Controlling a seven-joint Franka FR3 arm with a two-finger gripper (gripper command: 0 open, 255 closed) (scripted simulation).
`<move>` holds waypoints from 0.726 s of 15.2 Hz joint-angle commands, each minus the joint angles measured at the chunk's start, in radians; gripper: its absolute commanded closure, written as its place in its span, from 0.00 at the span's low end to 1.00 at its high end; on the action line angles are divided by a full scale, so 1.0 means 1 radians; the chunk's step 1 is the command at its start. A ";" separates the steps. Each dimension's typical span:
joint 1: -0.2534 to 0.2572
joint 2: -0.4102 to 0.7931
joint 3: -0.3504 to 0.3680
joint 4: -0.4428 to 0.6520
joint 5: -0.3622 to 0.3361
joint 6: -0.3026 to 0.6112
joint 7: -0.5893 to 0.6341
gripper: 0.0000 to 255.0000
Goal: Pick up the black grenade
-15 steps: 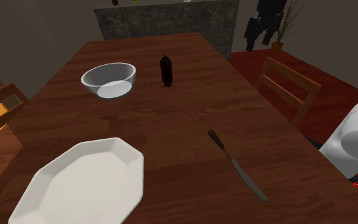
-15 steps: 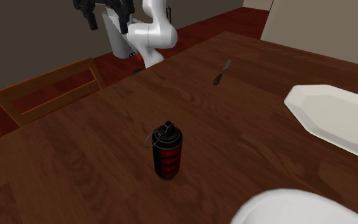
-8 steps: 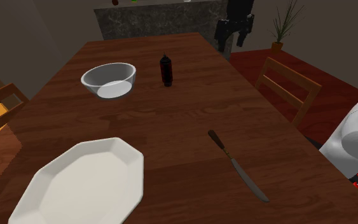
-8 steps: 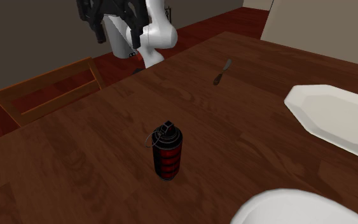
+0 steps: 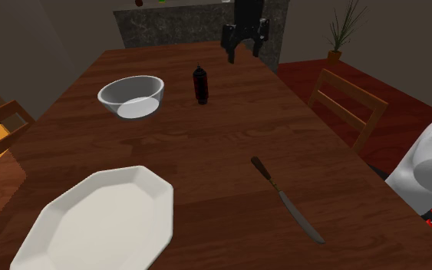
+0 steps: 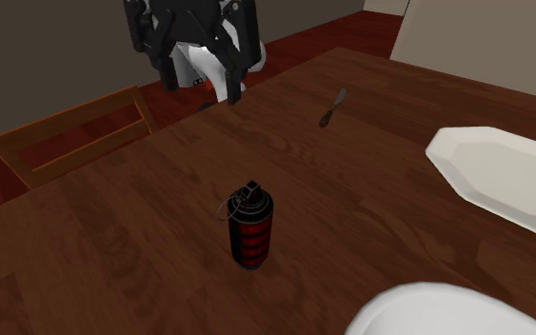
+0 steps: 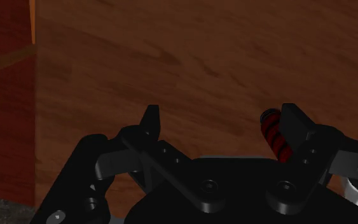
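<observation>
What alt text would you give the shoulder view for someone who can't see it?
An open black gripper hangs near the far end of a wooden table, toward the view's right of an upright dark grenade. A clear bowl, a white plate and a knife also lie on it.

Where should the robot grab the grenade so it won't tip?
Probably round the ribbed red-and-black body of the grenade, coming down from above. It stands upright on the table, and its round sides suit a pinch better than the thin ring near its top.
</observation>
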 commanded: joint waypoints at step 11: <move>0.123 0.508 0.061 0.627 -0.141 -0.133 0.206 0.00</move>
